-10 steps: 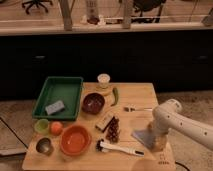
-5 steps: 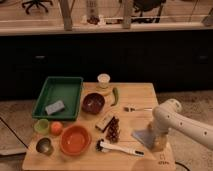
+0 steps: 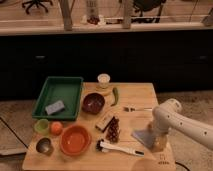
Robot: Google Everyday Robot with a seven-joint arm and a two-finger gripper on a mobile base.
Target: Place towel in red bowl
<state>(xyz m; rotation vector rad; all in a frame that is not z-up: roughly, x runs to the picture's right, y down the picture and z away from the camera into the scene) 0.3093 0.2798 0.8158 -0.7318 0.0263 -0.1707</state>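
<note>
A grey towel lies flat on the wooden table, near its right front. My gripper is at the end of the white arm that reaches in from the right. It points down at the towel's right edge, on or just above it. An orange-red bowl stands empty at the front left. A dark red bowl stands empty at the table's middle.
A green tray with a grey sponge is at the back left. A white cup, green pepper, fork, dark snack, white-handled brush, green cup, orange and metal cup lie around.
</note>
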